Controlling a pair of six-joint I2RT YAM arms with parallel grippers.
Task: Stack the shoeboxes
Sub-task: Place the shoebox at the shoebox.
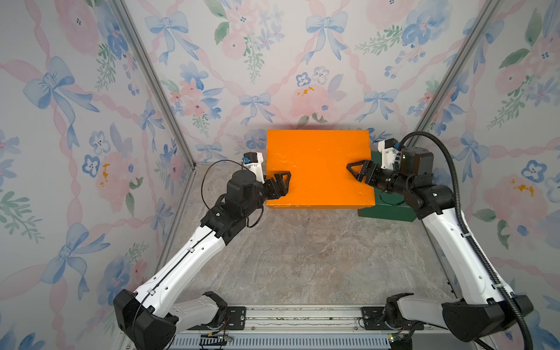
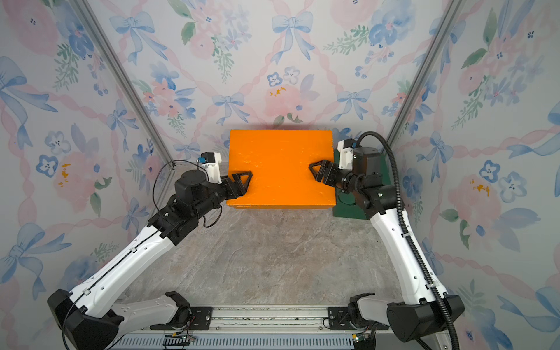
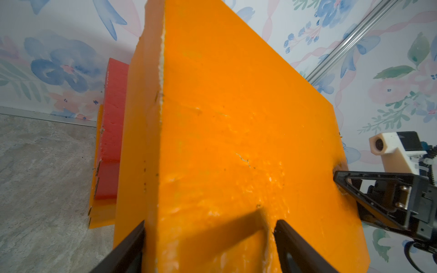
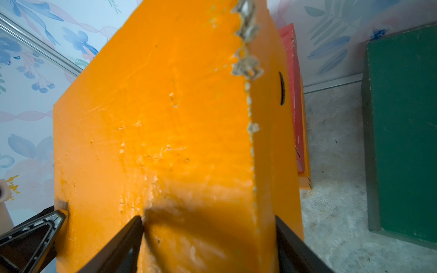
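Note:
An orange shoebox (image 1: 318, 169) (image 2: 280, 169) is held level at the back of the table, between both grippers. My left gripper (image 1: 286, 177) (image 3: 210, 223) is shut on its left edge, one finger above the lid and one below. On the opposite edge, my right gripper (image 1: 350, 168) (image 4: 208, 218) is closing the same way. Under it the wrist views show a red shoebox (image 3: 111, 118) (image 4: 294, 94) resting on a second orange shoebox (image 3: 101, 215) (image 4: 306, 179). A dark green shoebox (image 1: 391, 209) (image 4: 406, 118) lies on the table to the right, partly hidden by the right arm.
Flowered walls (image 1: 91, 136) close in the left, back and right, with metal posts (image 1: 157, 91) in the corners. The stone-patterned table top (image 1: 303, 257) runs forward to the arms' mounting rail (image 1: 303, 318).

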